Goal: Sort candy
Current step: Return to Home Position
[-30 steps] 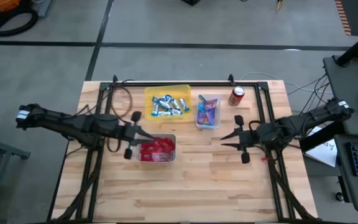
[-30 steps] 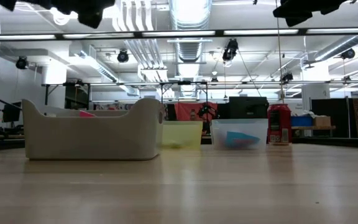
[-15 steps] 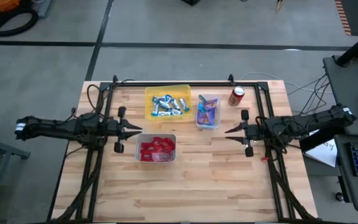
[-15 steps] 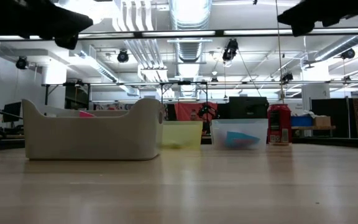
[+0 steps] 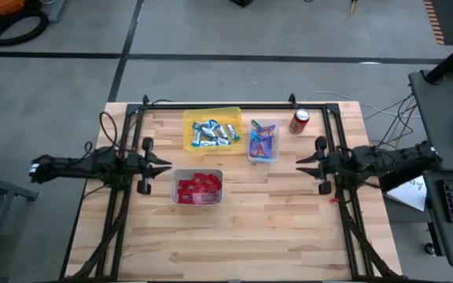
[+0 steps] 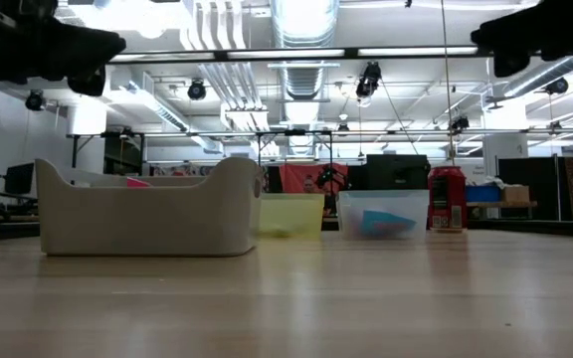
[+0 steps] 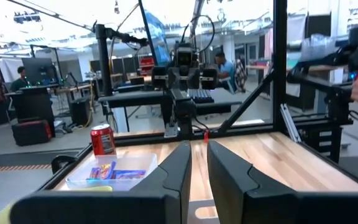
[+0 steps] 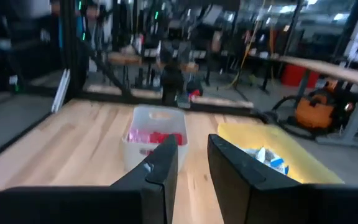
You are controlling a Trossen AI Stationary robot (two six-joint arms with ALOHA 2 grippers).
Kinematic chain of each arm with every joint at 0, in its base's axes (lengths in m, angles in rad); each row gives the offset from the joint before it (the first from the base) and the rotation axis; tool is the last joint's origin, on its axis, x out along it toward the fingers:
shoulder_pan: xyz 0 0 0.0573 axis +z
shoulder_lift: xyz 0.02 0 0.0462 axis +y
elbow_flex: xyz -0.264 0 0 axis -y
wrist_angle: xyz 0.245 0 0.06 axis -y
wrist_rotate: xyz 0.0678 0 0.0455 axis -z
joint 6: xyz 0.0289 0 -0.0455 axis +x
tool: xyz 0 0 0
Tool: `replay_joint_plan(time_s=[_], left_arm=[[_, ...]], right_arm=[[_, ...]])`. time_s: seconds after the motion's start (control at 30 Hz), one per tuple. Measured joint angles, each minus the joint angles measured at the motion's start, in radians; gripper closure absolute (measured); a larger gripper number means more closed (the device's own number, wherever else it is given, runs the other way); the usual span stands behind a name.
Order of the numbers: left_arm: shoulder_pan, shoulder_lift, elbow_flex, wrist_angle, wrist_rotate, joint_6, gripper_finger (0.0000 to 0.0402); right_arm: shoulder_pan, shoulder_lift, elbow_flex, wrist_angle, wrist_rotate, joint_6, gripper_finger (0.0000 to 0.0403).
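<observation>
Bright, even overhead workshop light.
Ceiling strip lights (image 6: pixel 416 52) above the left gripper (image 5: pixel 166 165) and right gripper (image 5: pixel 300 163) turn both into black silhouettes in the low view. Pale glare streaks the table (image 6: pixel 296 298) beneath them, and shadows are faint.

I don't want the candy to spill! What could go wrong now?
The left gripper hangs close to the gray bin of red candy; a low swing might shove it. The right gripper is not far from the soda can, which stands upright and could tip if bumped. Both sit well above the table in the low view, so either seems unlikely.
</observation>
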Motion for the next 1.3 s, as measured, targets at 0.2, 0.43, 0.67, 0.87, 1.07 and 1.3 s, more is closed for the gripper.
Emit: replay_joint_plan(time_s=[0.2, 0.43, 0.67, 0.87, 1.07, 1.3], left_arm=[[0.000, -0.113, -0.067, 0.002, 0.000, -0.040, 0.0365], [-0.001, -0.092, -0.097, 0.033, 0.053, -0.094, 0.0365], [0.000, -0.088, -0.095, -0.051, -0.119, -0.152, 0.0365], [0.000, -0.075, -0.095, -0.094, -0.186, -0.185, 0.0365], [0.000, -0.059, -0.095, -0.093, -0.186, -0.185, 0.0365], [0.000, -0.045, -0.095, -0.092, -0.186, -0.185, 0.0365]], right_arm=[[0.000, -0.182, -0.077, 0.001, 0.007, -0.001, 0.0333], [-0.004, -0.178, -0.104, -0.012, -0.001, -0.015, 0.0344], [-0.004, -0.188, -0.136, 0.000, 0.006, -0.086, 0.0344], [-0.004, -0.185, -0.238, 0.066, 0.008, -0.145, 0.0345], [-0.004, -0.181, -0.263, 0.131, 0.085, -0.268, 0.0344], [-0.004, -0.177, -0.251, 0.125, 0.120, -0.269, 0.0344]])
